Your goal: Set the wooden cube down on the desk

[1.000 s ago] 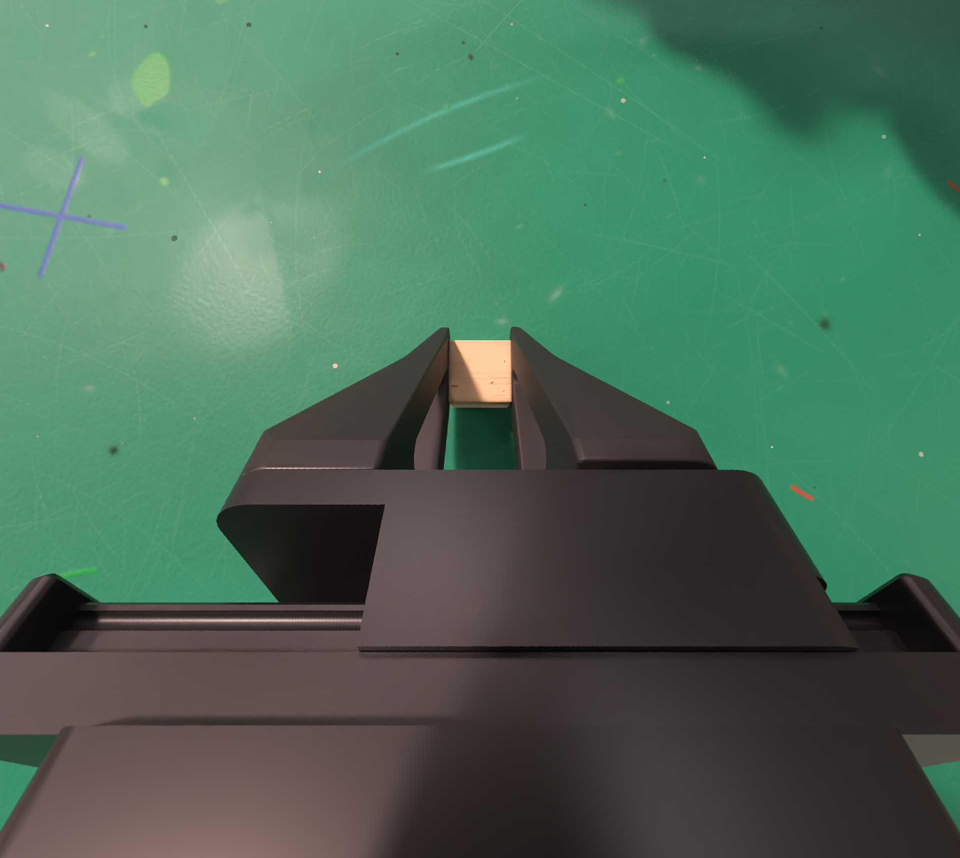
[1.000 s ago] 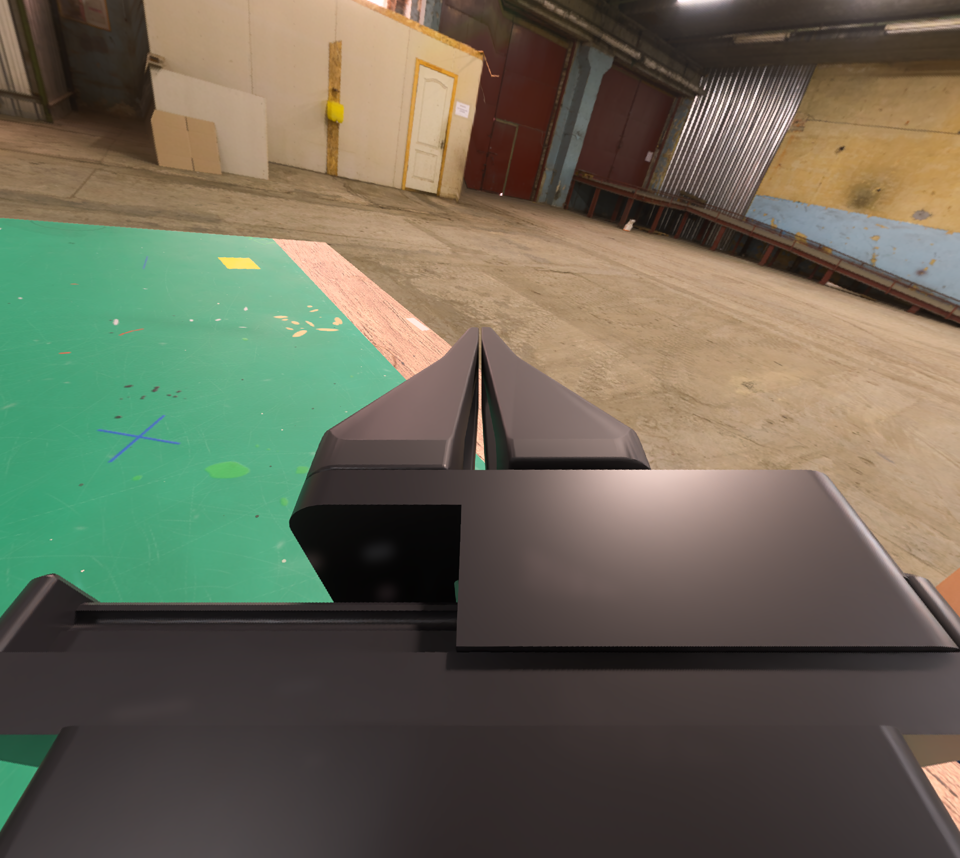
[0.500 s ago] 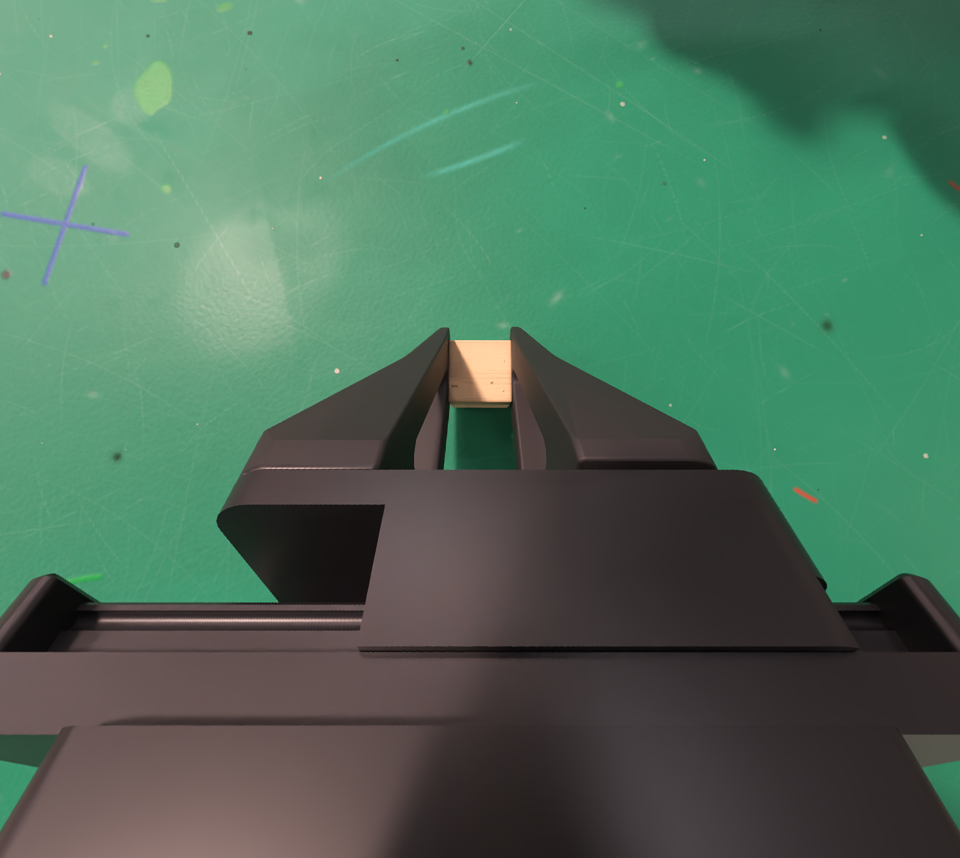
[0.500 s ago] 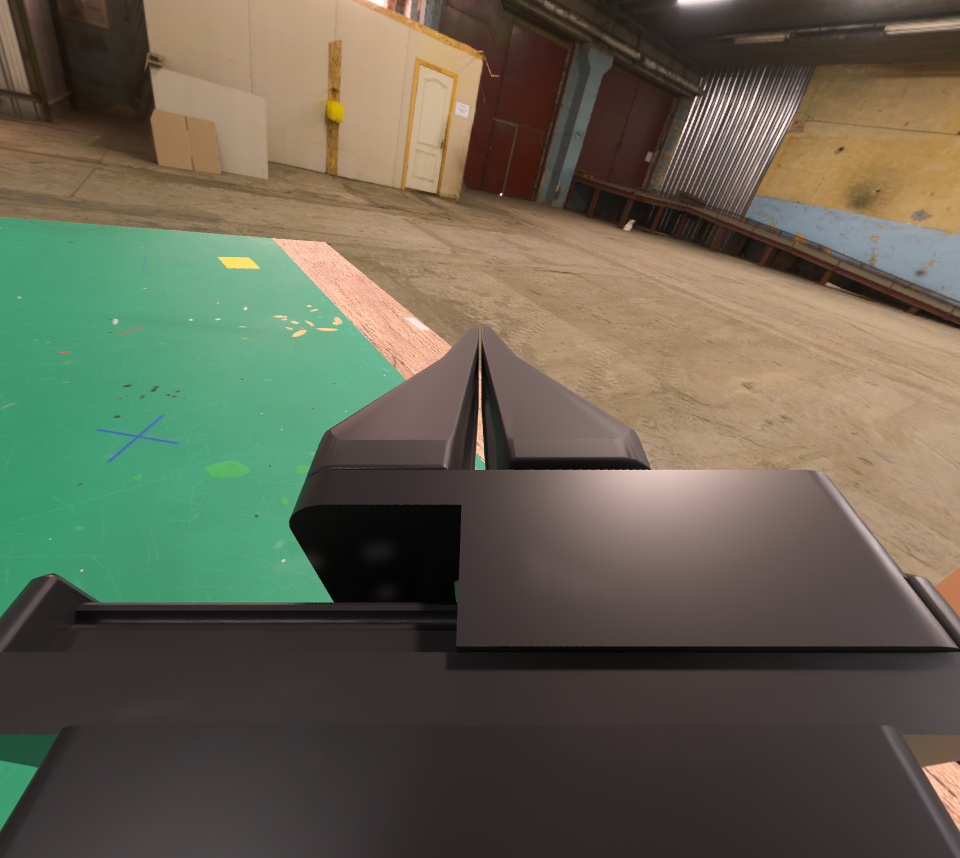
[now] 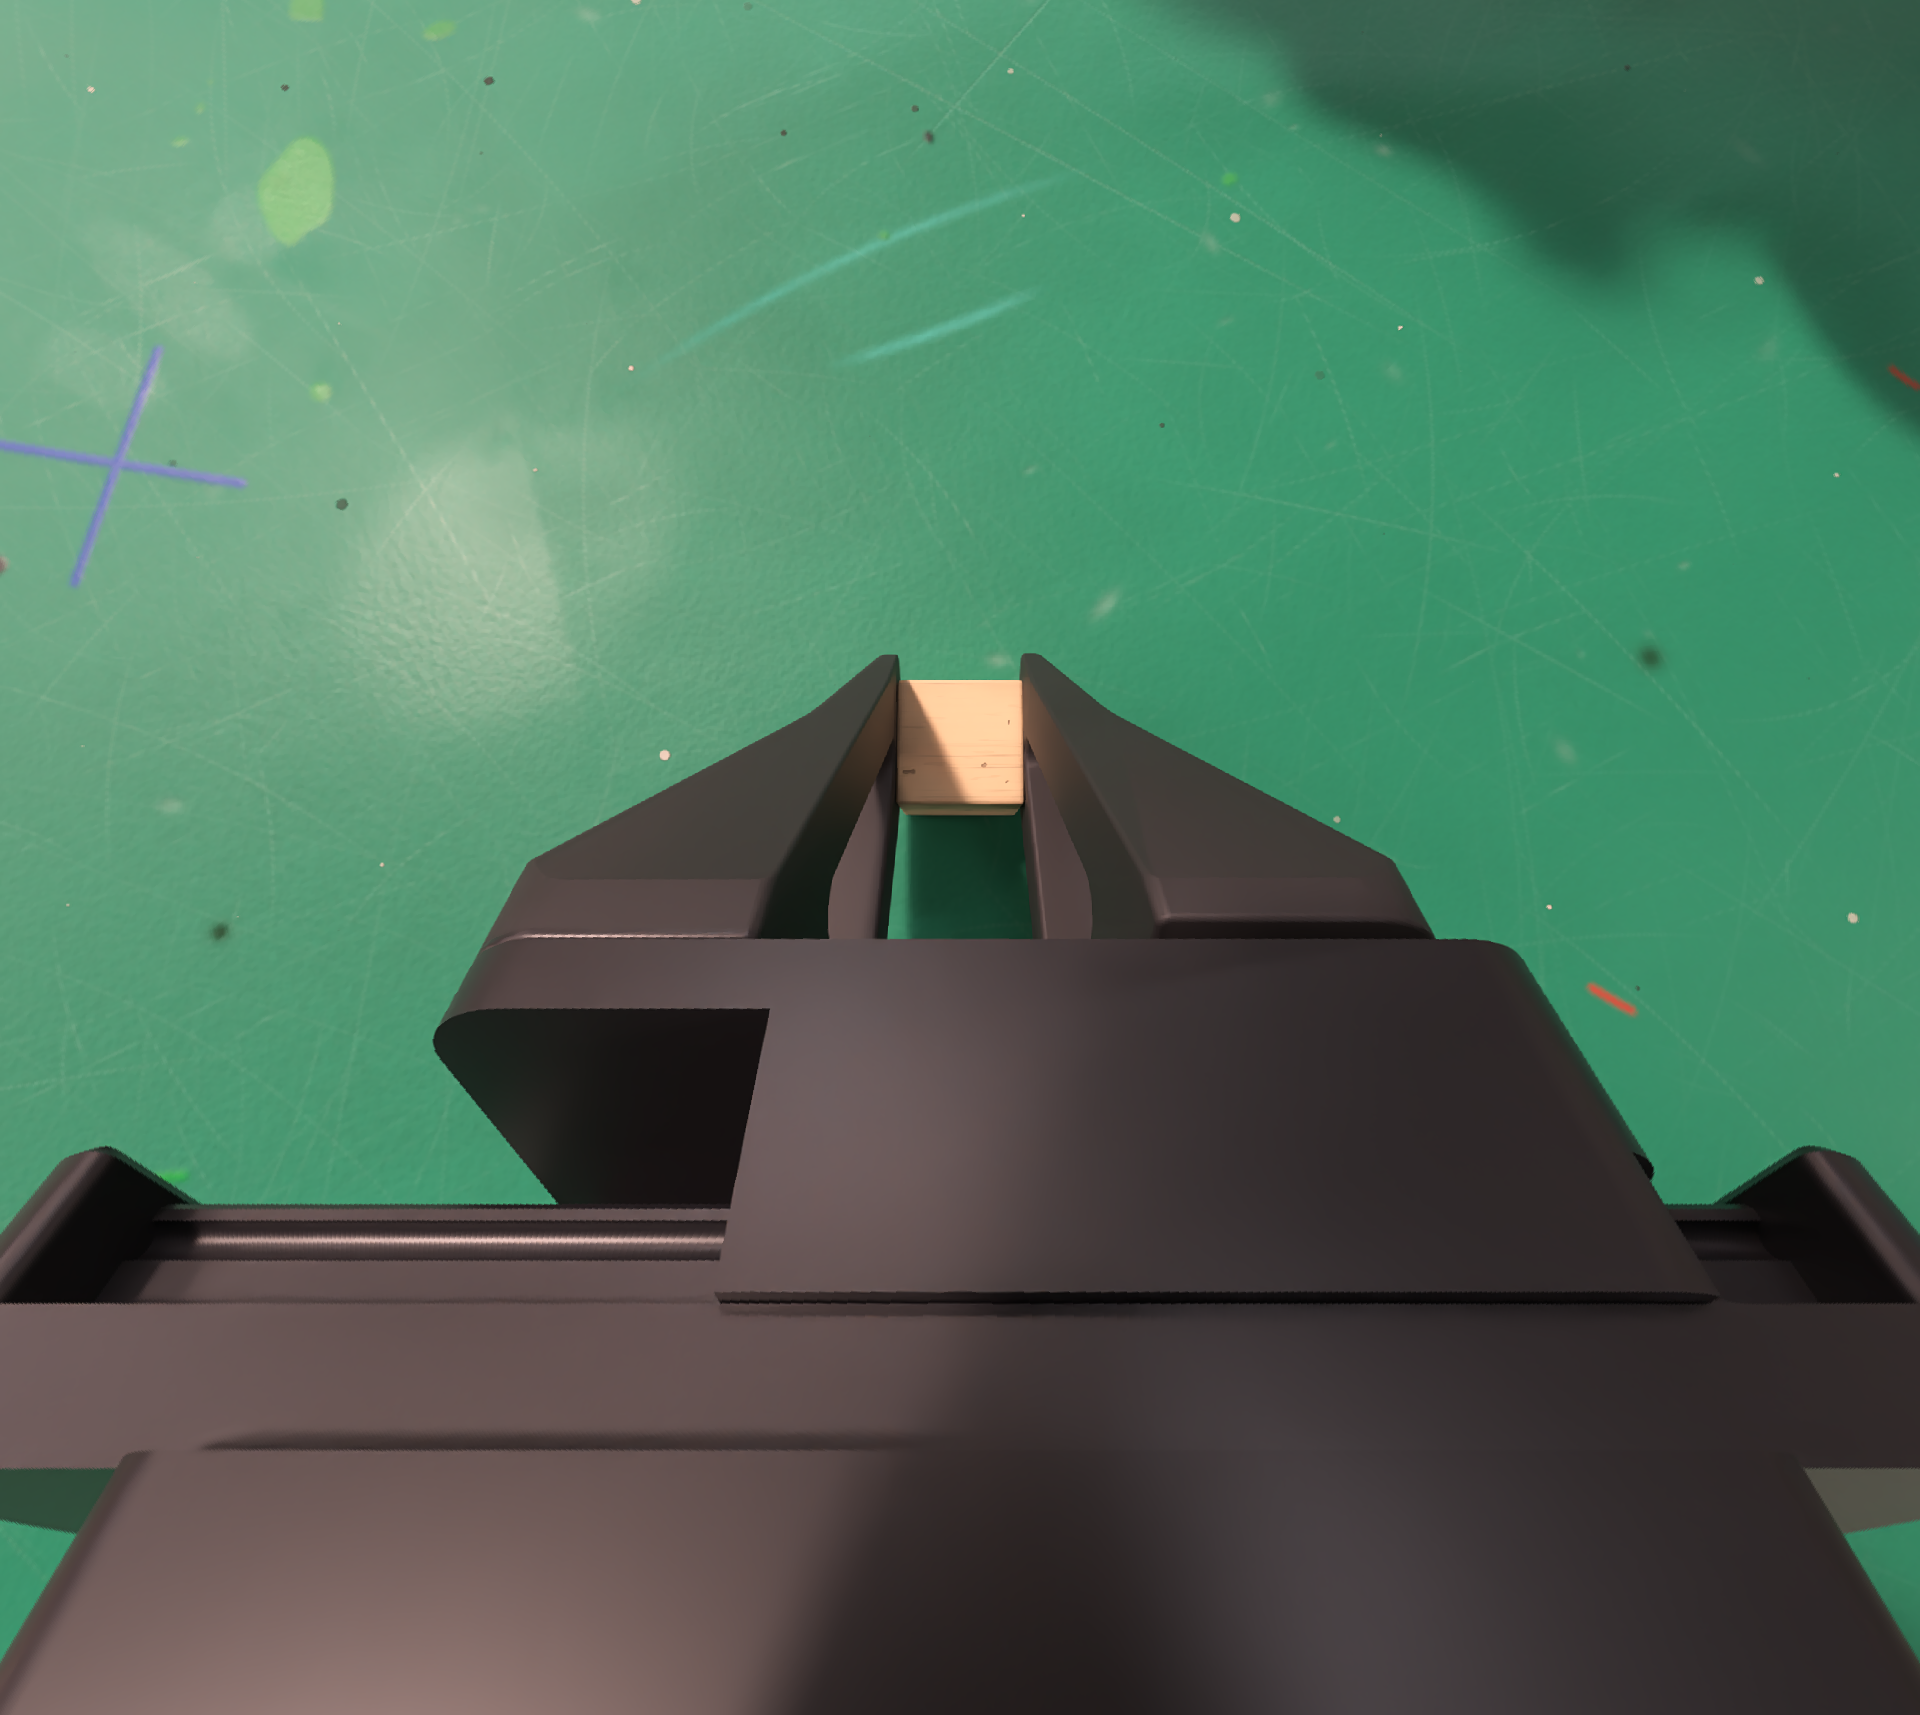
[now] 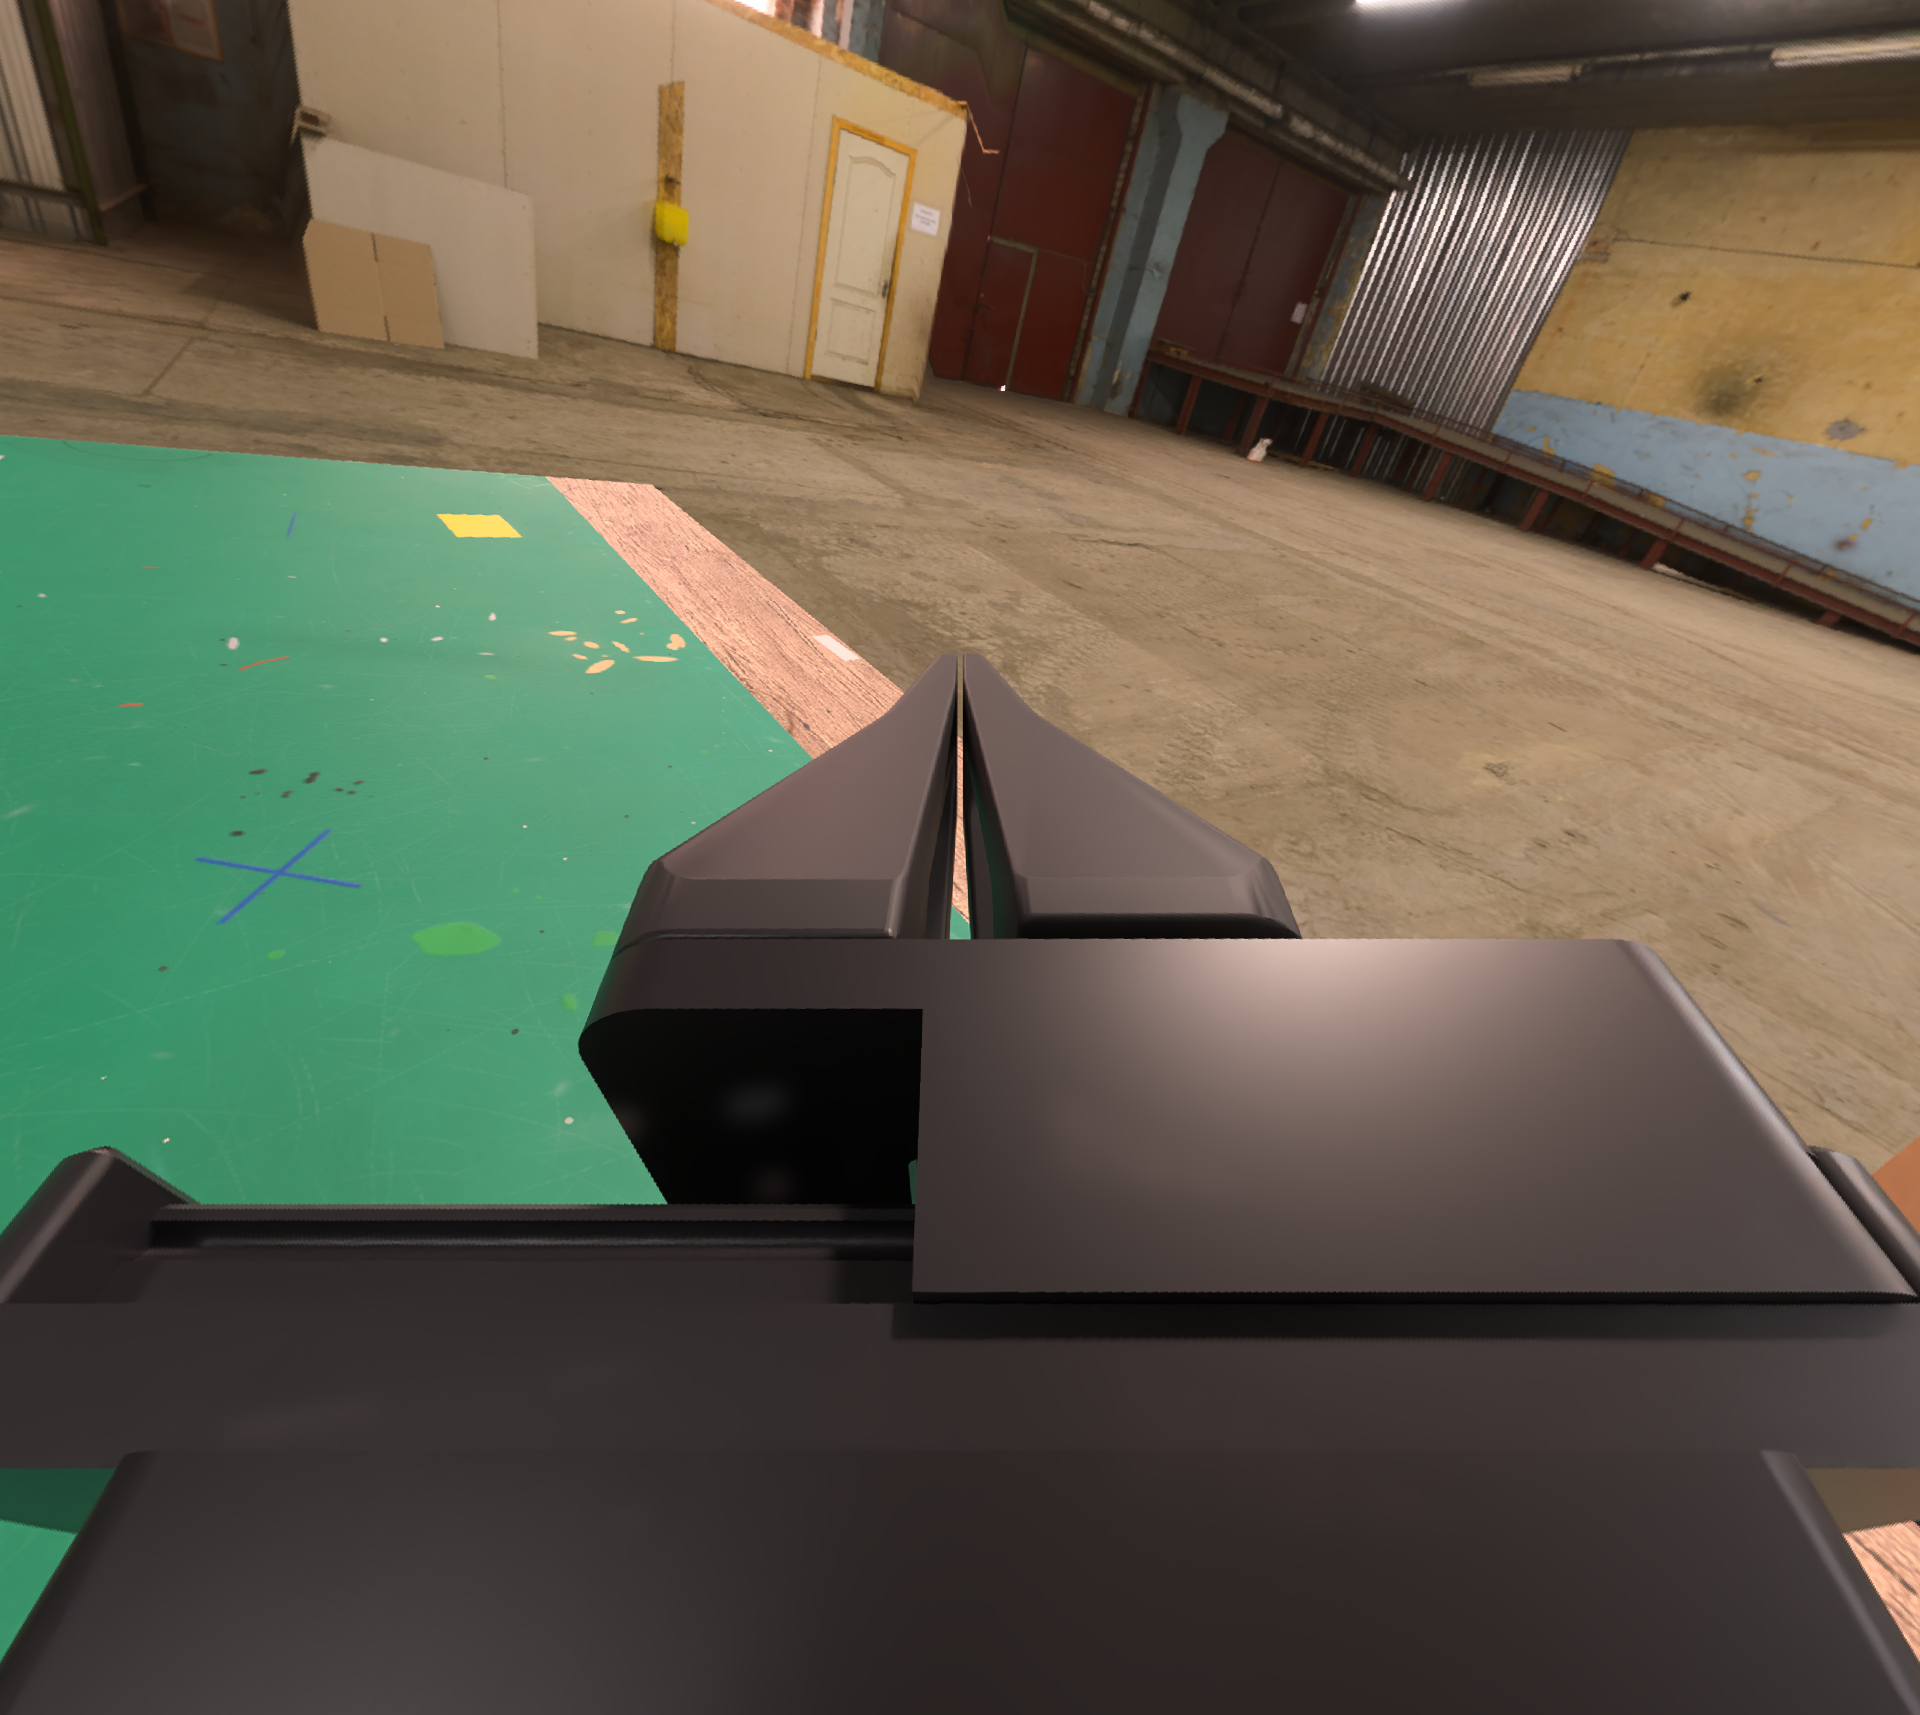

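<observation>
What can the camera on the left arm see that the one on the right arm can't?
Only the left wrist view shows the wooden cube, pinched between the left tool fingers above the green mat, and a dark shadow on it. Only the right wrist view shows the right tool, shut and empty, the desk's wooden edge, a yellow patch and the hall with a white door. Both show the green mat and a blue cross.
</observation>
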Robot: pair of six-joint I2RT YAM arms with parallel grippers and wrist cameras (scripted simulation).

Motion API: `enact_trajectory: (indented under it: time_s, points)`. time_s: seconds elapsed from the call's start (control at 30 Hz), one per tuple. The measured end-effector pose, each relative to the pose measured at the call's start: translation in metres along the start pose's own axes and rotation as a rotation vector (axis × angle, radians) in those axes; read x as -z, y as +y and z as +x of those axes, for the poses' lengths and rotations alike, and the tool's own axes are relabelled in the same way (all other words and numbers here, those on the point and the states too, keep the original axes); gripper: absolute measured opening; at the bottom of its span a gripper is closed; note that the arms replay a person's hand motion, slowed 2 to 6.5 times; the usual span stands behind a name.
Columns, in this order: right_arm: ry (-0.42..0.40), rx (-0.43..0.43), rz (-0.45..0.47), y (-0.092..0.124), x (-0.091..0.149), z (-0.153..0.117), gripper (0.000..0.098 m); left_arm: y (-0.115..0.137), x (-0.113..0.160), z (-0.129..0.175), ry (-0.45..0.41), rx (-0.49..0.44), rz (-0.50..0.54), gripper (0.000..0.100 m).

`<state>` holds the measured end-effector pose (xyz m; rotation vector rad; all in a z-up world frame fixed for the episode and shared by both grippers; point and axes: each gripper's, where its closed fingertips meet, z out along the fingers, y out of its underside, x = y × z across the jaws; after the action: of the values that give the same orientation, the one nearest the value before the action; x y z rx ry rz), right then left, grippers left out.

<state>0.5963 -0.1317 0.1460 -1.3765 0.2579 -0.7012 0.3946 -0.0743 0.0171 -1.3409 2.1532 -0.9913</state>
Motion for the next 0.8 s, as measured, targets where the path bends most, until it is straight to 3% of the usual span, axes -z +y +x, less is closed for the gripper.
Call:
enact_trajectory:
  time_s: [0.8]
  points:
    - [-0.005,-0.006,-0.005,0.0015,0.0,-0.0009,0.0009,0.0005,-0.0004,0.0001,0.0,0.0,-0.001,0.019]
